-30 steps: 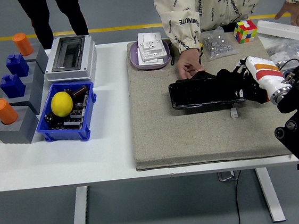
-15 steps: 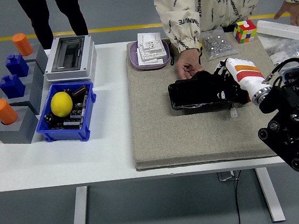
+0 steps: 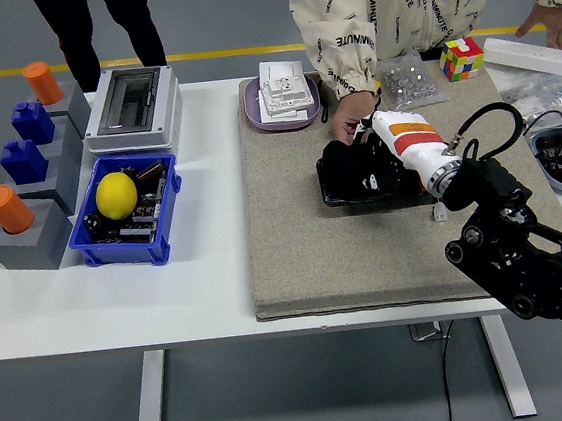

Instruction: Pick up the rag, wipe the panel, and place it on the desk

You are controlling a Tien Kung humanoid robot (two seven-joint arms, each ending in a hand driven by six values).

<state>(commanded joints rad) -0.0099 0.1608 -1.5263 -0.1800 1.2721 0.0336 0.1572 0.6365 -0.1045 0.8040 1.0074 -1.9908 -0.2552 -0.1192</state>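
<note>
meanwhile right hand (image 3: pixel 365 164) grips the black rag (image 3: pixel 341 157) on the panel (image 3: pixel 359 184); a person's hand (image 3: pixel 350 120) steadies its edge.

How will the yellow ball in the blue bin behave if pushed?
The ball looks round and smooth, so it would probably roll. It sits on loose parts inside the bin, whose walls should stop it. Weight can't be judged.

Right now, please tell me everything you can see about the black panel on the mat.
The black panel is a flat, dark, slightly glossy rectangle lying on the grey-beige mat, its long side across the picture. Only its left part shows; the right hand with a black rag covers the rest. A person's hand touches its far edge. A small light piece lies near its right end.
</note>
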